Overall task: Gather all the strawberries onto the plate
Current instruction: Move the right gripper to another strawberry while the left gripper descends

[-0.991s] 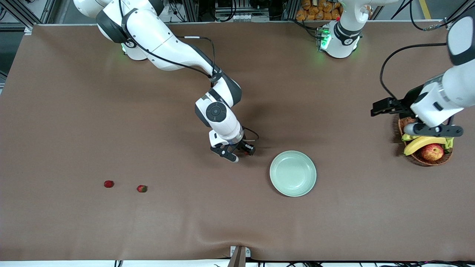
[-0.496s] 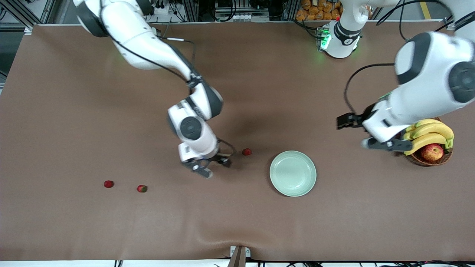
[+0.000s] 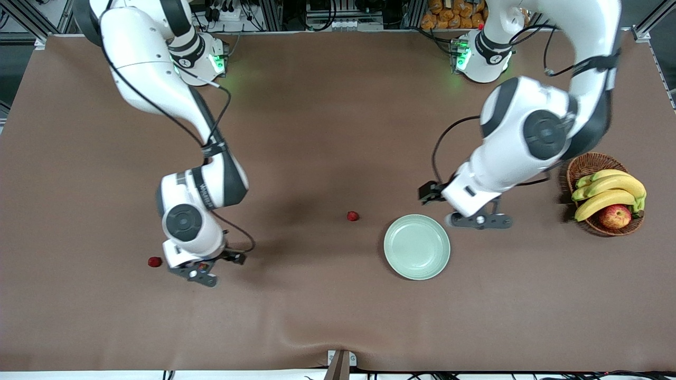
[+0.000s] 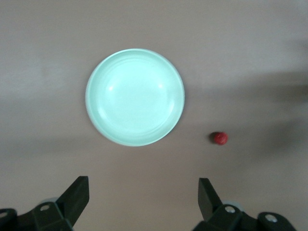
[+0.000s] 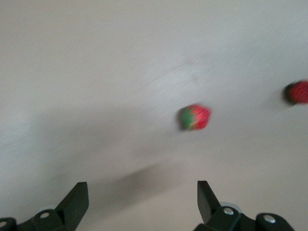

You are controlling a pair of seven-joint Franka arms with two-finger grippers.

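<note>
A brown wicker basket (image 3: 581, 168) sits on the brown surface (image 3: 327, 116) at about three o'clock, toward the left arm's end. In it lies a bunch of yellow bananas (image 3: 607, 191), with a red-yellow apple (image 3: 615, 216) touching them at their five o'clock.

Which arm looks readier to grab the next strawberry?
Probably the right: the right gripper hangs open over a strawberry. The left gripper, also open, is beside the empty plate.
</note>
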